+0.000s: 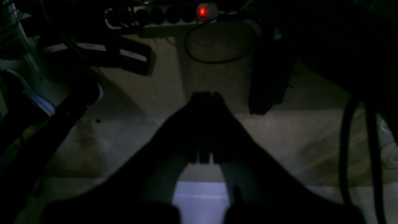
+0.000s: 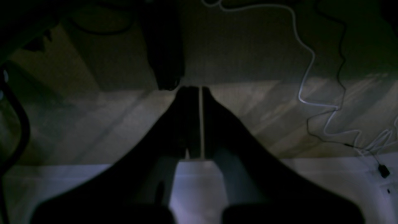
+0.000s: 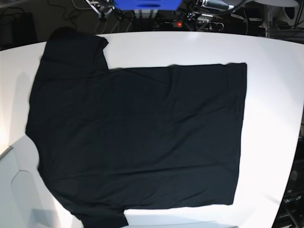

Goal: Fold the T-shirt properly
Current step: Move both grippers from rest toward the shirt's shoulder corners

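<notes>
The black T-shirt (image 3: 137, 137) lies spread flat on the white table (image 3: 275, 95) in the base view. Its sleeves point toward the upper left and lower left, and its straight hem runs down the right side. Neither arm shows in that view. In the left wrist view, my left gripper (image 1: 206, 95) is shut with nothing between its fingers, hanging over a dim floor. The right wrist view shows my right gripper (image 2: 194, 89) the same way, fingers together and holding nothing. No cloth appears in either wrist view.
A power strip with a red light (image 1: 202, 11) and black cables lie on the floor ahead of the left gripper. A white cable (image 2: 306, 77) snakes across the floor right of the right gripper. Equipment crowds the table's far edge (image 3: 190, 19).
</notes>
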Robot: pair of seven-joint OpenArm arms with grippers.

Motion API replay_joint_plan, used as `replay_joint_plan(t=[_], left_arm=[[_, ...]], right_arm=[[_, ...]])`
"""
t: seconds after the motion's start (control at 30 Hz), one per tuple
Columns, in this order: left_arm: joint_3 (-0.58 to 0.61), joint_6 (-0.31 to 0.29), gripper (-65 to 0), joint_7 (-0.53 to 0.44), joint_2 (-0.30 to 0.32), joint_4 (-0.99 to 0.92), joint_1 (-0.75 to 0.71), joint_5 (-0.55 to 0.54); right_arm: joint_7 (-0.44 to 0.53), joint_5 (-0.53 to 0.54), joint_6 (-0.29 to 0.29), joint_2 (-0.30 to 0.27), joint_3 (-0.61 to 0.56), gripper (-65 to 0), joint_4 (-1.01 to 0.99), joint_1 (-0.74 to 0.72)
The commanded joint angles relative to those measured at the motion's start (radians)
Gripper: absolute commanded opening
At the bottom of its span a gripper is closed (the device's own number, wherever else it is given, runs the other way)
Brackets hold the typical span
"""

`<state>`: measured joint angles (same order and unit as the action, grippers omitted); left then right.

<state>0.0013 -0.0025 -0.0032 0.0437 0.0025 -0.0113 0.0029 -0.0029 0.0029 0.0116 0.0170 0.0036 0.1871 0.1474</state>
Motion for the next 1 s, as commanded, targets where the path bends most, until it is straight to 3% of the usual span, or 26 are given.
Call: replay_joint_plan(t=[0.0,0.37,0.7,0.83,0.97], left_arm=[[-0.002,0.006,-65.0,0.001,0.006,0.001,-0.006,-0.004],[-0.004,0.006,-65.0,0.001,0.003,0.004,-0.032,-0.004],[0.004,0.003,-65.0,0.012,-0.021,0.133,-0.112,-0.002],[0.006,0.000,-65.0,0.012,-0.020,0.141,-0.118,0.003],[0.006,0.000,-65.0,0.012,-0.020,0.143,-0.118,0.003]], right_arm=[[0.008,-0.008,-0.017,0.004,-0.001,-65.0,0.002,0.001],[0.212,-0.005,-0.017,0.004,0.006,-65.0,0.001,0.034],[0.208,-0.005,-0.017,0.002,0.006,-65.0,-0.005,0.037],[0.129,-0.005,-0.017,0.004,0.008,-65.0,0.002,0.037],[0.123,-0.005,-0.017,0.005,0.002,-65.0,0.002,0.037]])
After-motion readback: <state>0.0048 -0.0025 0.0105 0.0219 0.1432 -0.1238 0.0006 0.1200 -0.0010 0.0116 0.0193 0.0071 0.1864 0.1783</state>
